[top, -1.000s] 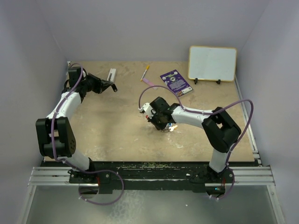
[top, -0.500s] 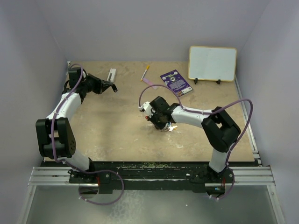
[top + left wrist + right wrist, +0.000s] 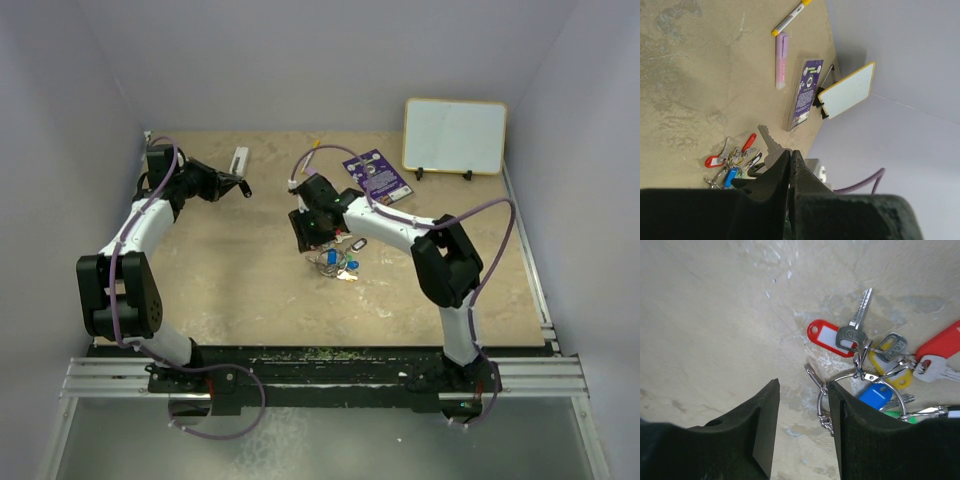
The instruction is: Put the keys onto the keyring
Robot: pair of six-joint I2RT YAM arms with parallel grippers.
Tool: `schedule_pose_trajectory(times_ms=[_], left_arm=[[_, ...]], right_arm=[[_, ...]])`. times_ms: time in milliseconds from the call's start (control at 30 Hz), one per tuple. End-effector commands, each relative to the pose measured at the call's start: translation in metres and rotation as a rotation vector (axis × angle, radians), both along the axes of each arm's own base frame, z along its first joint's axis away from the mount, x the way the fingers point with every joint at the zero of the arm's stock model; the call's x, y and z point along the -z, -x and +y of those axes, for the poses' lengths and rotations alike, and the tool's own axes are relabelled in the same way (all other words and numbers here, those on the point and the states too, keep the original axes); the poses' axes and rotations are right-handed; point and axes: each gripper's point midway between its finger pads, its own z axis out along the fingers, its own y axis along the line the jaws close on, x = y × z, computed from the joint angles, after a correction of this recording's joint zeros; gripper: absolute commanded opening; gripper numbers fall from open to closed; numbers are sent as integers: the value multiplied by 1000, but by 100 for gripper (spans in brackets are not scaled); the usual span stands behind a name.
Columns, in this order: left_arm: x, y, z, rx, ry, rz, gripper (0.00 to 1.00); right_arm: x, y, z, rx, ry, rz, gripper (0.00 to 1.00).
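Black and shut tight, your left tool (image 3: 243, 188) hangs at the far left of the surface (image 3: 240, 290), holding a key, well apart from the work. Nearer the middle, your right tool (image 3: 802, 387) stands partly open and empty, just beside the keyring (image 3: 842, 375). The other keys (image 3: 875, 352), tagged red, yellow, blue and green, lie bunched at that ring. Most look threaded already. Whether every one is on, you cannot tell, so check the outlying red-tagged key (image 3: 939, 351).
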Motion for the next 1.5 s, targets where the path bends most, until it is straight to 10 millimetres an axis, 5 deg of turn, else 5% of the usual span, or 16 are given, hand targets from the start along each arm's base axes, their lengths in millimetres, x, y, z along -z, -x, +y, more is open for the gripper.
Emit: schedule_pose_trajectory(times_ms=[0, 333, 600, 767, 1100, 1467], left_arm=[[-25, -1, -2, 13, 11, -77, 4], [-26, 0, -2, 16, 15, -80, 4], [-24, -2, -3, 21, 15, -77, 4], [-25, -1, -4, 21, 14, -76, 4], [-26, 2, -4, 18, 13, -80, 4], [-26, 1, -3, 15, 18, -77, 4]], right_arm=[[-49, -22, -21, 195, -19, -30, 48], [-19, 26, -80, 222, 200, 140, 33], [-37, 53, -56, 121, 148, 71, 35], [-37, 50, -47, 78, 144, 22, 35], [1, 45, -53, 57, 224, 20, 29], [21, 41, -55, 49, 266, 20, 21]])
